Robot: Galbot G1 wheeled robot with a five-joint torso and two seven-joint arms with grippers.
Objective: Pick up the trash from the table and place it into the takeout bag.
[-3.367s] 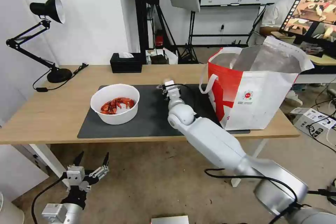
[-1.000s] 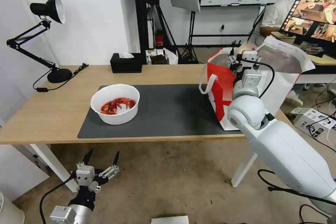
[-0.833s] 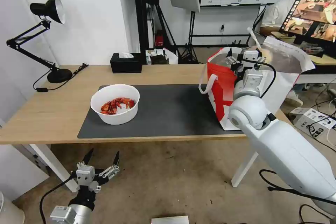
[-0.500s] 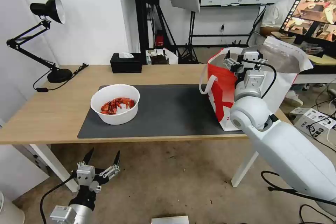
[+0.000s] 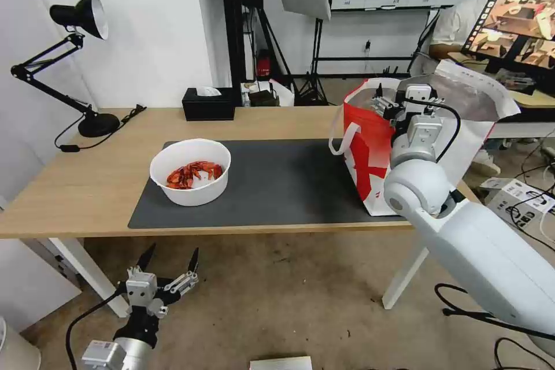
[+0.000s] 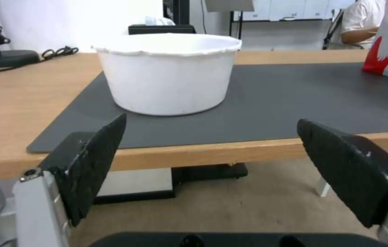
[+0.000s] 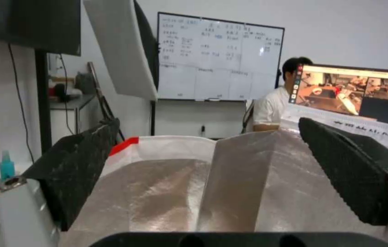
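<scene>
Over the takeout bag [image 5: 404, 144], the right pincer [image 5: 399, 101] gapes wide, empty.

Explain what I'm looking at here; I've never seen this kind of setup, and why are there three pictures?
It is a two-armed robot filmed by three cameras: one on its head, one on each wrist. The right gripper hangs open and empty over the mouth of the takeout bag; its wrist camera looks onto the foil lining. The left gripper waits open below the table edge, facing the white bowl of red shells on the grey mat. A black tissue box and a desk lamp stand behind.
</scene>
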